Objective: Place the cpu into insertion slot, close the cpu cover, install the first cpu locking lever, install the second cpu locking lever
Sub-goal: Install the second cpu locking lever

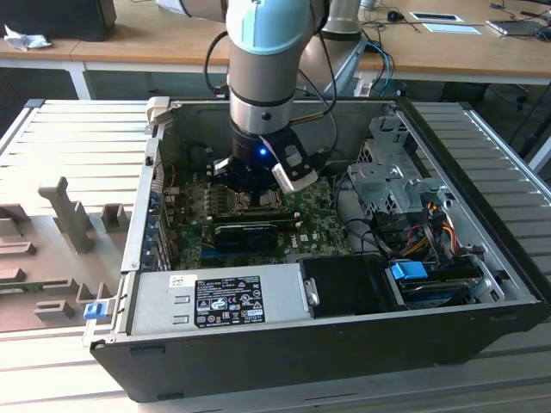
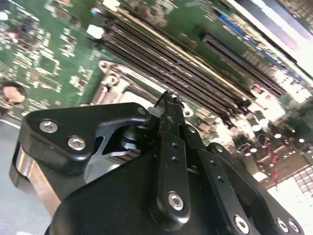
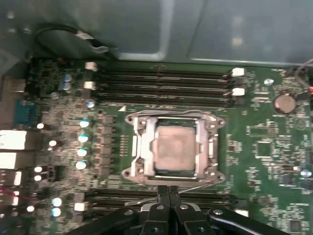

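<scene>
Green circuit board (image 1: 258, 219), lying flat in an open black computer case (image 1: 344, 344) on a slatted grey bench (image 1: 69, 172). Exterior view: the arm reaches straight down into the case, the tool (image 1: 258, 191) low over the board's middle, presumably to work at the socket from above.

Second wrist view: black tool (image 2: 168, 100), fingers drawn together to a narrow tip with nothing visibly between them, poised just above a corner of the silver socket frame; long dark memory slots (image 2: 195, 73) run alongside.

First wrist view: cpu (image 3: 174, 148), pale metal face, seated in the insertion slot (image 3: 211, 149). The cpu cover (image 3: 142, 147) lies down around it, chip showing through its window. A thin wire locking lever (image 3: 195, 186) runs beside the tool's tips (image 3: 168, 192), seemingly not yet latched.
</scene>
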`<state>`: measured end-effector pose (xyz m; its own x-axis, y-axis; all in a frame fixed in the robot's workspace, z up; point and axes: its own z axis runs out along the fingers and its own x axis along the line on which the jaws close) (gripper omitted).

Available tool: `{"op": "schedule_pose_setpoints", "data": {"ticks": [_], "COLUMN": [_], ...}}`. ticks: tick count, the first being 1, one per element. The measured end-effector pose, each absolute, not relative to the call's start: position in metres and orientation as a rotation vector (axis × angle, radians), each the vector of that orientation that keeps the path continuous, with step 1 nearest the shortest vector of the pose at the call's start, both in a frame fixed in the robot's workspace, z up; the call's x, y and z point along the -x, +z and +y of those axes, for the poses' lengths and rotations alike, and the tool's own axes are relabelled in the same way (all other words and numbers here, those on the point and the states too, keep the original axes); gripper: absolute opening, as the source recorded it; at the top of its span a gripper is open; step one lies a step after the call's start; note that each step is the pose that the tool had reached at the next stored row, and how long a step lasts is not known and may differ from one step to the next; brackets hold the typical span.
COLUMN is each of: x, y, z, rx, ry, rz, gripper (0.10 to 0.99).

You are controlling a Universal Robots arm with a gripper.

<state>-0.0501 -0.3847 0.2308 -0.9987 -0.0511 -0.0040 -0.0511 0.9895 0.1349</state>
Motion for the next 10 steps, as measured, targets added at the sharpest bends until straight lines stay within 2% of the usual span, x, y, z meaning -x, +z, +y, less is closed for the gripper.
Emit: {"op": "schedule_pose_setpoints", "data": {"ticks": [10], "x": [0.062], "y": [0.215], "z": [-0.387], "rx": [0.129], "ry": [0.239], "rz": [3.131], "gripper": [0.106]}}
